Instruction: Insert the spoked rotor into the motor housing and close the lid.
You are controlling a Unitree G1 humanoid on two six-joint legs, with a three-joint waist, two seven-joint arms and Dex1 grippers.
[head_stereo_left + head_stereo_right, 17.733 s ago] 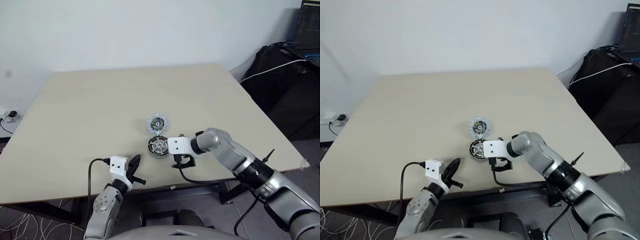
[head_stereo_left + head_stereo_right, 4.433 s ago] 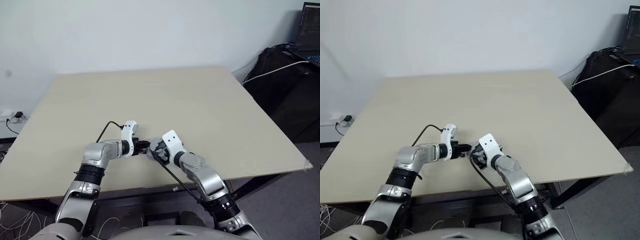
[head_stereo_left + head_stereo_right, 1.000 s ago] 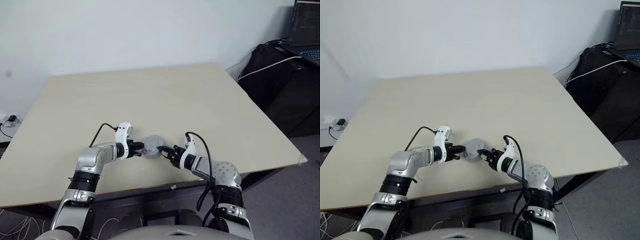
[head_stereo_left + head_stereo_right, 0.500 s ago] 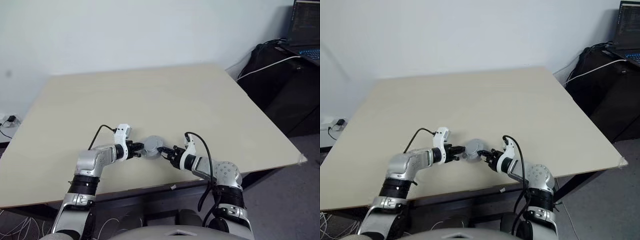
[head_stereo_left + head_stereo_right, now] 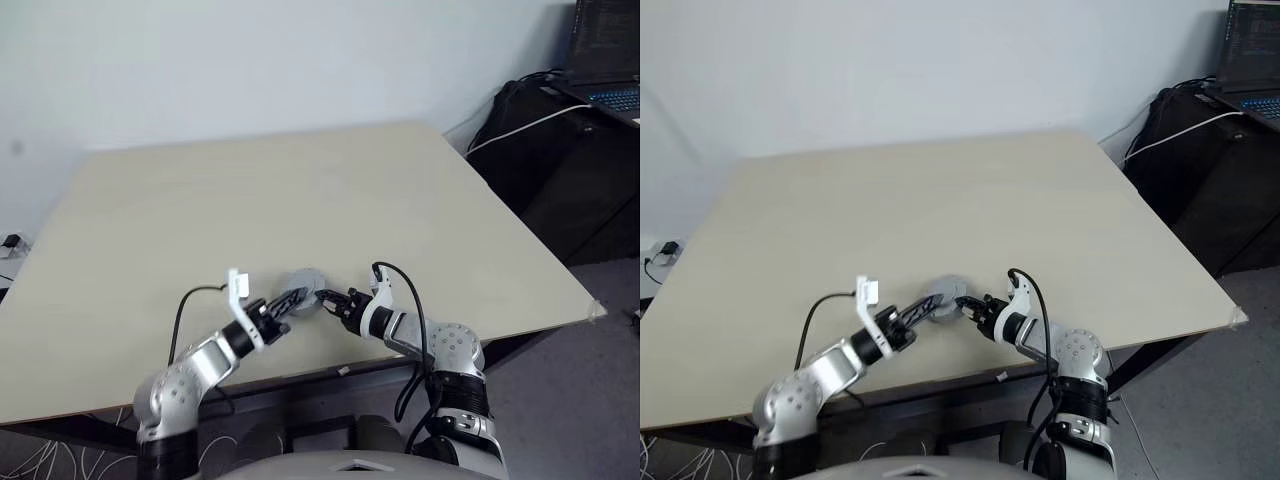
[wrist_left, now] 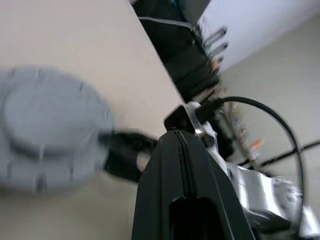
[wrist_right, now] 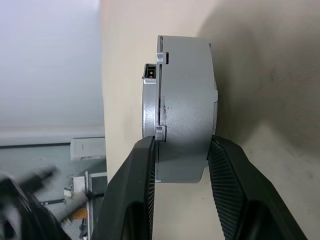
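**Near the front edge: assembled motor in the right end effector's grip**

Across the wide surface (image 5: 300,190), which is looking like pale beige laminate, flat and matte, almost nothing is lying except the work close to its near edge. At that edge the motor housing (image 7: 185,107) is sitting as one closed grey metal drum, and the lid (image 5: 303,283) is already lying on top of it as a smooth silver-grey dome with small notches around its rim. I cannot see the spoked rotor, so I am judging that it is already inside and that the main steps are done. What is probably remaining is to check the seam, where small tabs are lining up, and then to let go. The right end effector (image 7: 180,150) is pinching the drum across its thickness with two ribbed black fingers. The left end effector (image 5: 283,306) is pressed together with nothing between its fingers, pointing toward the lid.
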